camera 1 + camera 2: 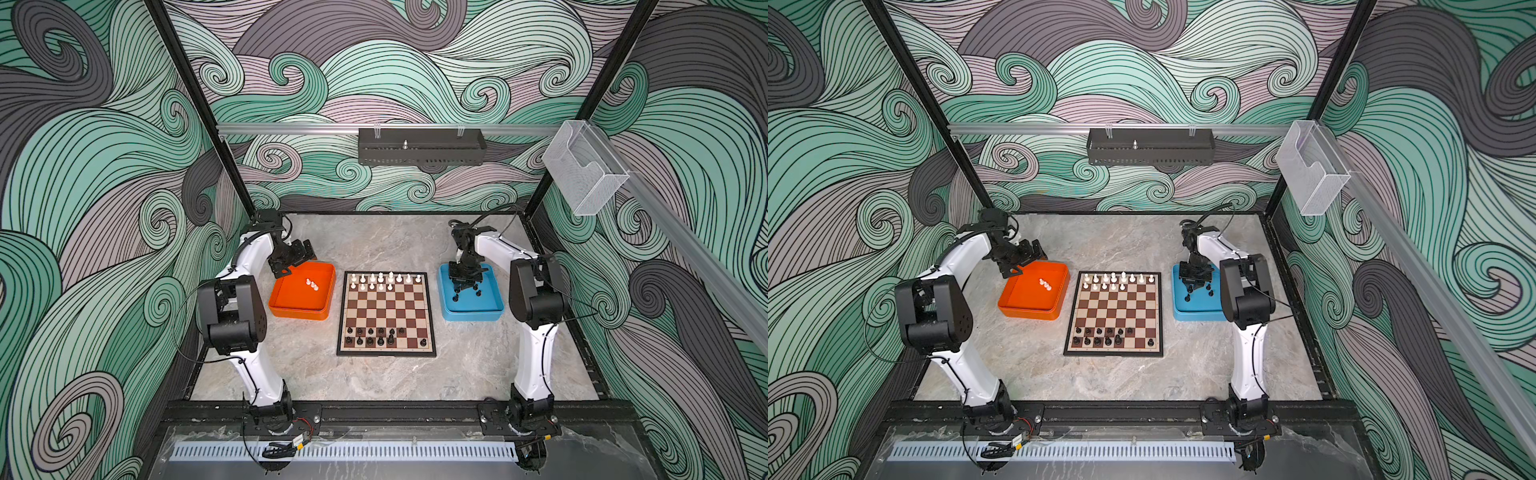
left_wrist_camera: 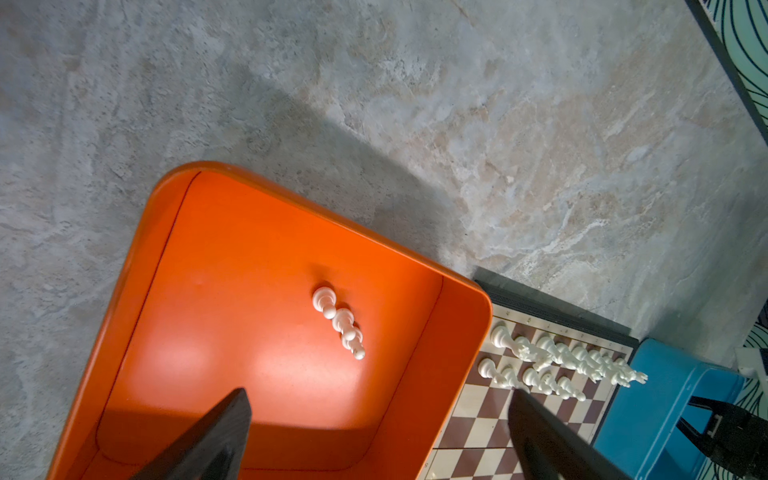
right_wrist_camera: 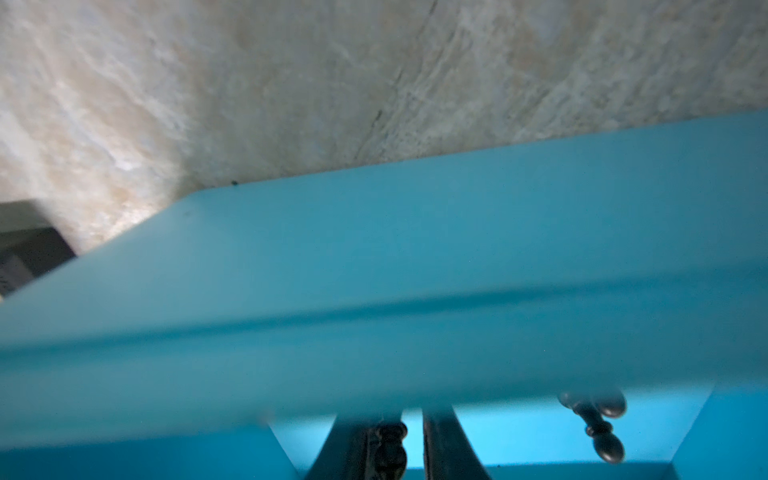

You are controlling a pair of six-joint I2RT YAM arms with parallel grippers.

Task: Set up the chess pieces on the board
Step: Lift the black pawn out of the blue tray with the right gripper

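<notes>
Seemingly over halfway: most pieces (image 1: 380, 279) stand on the board (image 1: 386, 309); the left gripper (image 2: 376, 395), jaws spread, hangs over the orange tray (image 1: 299, 313) holding three pawns (image 1: 312, 284), while the right gripper (image 3: 399, 432), jaws narrowed, flanks a black man (image 3: 388, 446) in the blue tray (image 1: 473, 316), grip unclear.

No text can be read; the small marks (image 2: 528, 321) along the board (image 2: 478, 424) edge are too blurred.
</notes>
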